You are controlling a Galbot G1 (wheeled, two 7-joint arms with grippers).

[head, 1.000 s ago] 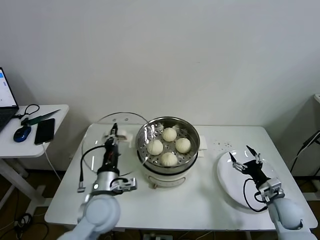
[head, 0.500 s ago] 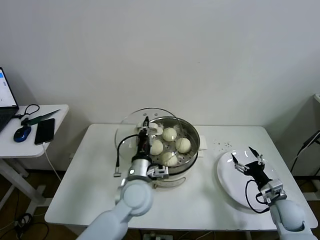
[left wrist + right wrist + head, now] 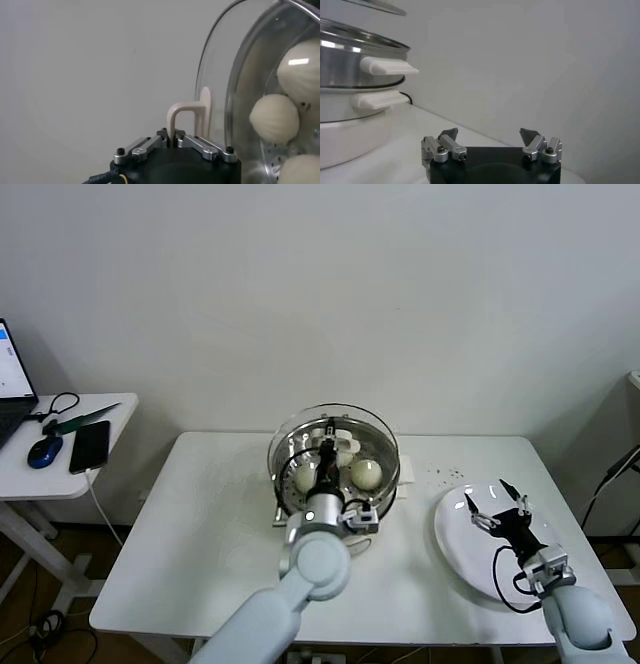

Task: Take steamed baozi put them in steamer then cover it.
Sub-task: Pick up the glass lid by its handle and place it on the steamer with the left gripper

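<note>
Lower the round clear glass cover (image 3: 335, 439) level until its metal rim seats all around the shiny stainless-steel steamer (image 3: 385, 484), where the cream-white steamed baozi (image 3: 366, 473) sit, keeping your left gripper (image 3: 173, 140) clamped on its white handle (image 3: 187, 115), while your right gripper (image 3: 497, 504) hovers spread wide and empty over the white plate (image 3: 460, 549).

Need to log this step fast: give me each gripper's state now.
Left gripper: shut on the white handle of the round clear glass lid.
Right gripper: open, holding nothing, above the flat white plate.
</note>
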